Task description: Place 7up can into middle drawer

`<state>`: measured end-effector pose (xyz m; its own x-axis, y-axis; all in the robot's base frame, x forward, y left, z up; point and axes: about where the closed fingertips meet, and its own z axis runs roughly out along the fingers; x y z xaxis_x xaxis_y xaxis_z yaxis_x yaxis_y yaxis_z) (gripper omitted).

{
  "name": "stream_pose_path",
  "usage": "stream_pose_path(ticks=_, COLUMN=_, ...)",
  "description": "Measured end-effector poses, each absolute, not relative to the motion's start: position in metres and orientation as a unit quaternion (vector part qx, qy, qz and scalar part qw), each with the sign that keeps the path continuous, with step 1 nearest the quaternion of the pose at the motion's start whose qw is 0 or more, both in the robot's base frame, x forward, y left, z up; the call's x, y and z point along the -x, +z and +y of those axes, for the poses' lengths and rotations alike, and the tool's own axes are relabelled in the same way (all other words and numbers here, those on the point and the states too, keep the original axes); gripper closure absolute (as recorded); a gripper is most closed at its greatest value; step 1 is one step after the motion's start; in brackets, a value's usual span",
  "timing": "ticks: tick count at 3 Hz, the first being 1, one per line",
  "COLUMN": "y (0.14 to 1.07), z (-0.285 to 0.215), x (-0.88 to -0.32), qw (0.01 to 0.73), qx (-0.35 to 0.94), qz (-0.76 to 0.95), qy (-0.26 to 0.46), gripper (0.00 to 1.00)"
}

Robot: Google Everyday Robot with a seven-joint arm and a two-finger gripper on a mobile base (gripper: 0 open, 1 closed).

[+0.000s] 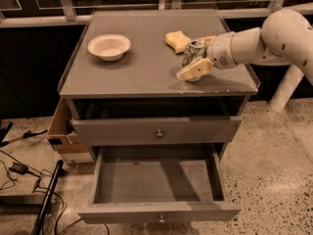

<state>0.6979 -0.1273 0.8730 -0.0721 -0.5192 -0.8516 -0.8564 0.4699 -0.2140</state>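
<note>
The 7up can (195, 47) stands upright on the cabinet top (146, 67), near its right front. My gripper (194, 58) reaches in from the right. It is open, with one cream finger (192, 70) in front of the can and the other behind it. The jaws straddle the can without a visible squeeze. The middle drawer (156, 212) is the lower of the two drawers. It is pulled wide open below and is empty. Its small knob (160, 219) is at the front centre.
A yellow sponge (176, 39) lies just left of the can. A white bowl (109, 46) sits on the left of the top. The upper drawer (159, 131) is closed. A cardboard box (62, 136) and cables (19, 180) lie on the floor to the left.
</note>
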Motion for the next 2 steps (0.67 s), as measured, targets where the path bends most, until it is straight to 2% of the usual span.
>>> stream_pose_path(ticks=2, y=0.873, z=-0.1273, x=-0.6979, qw=0.479, qx=0.484, qz=0.711, qy=0.176, gripper=0.66)
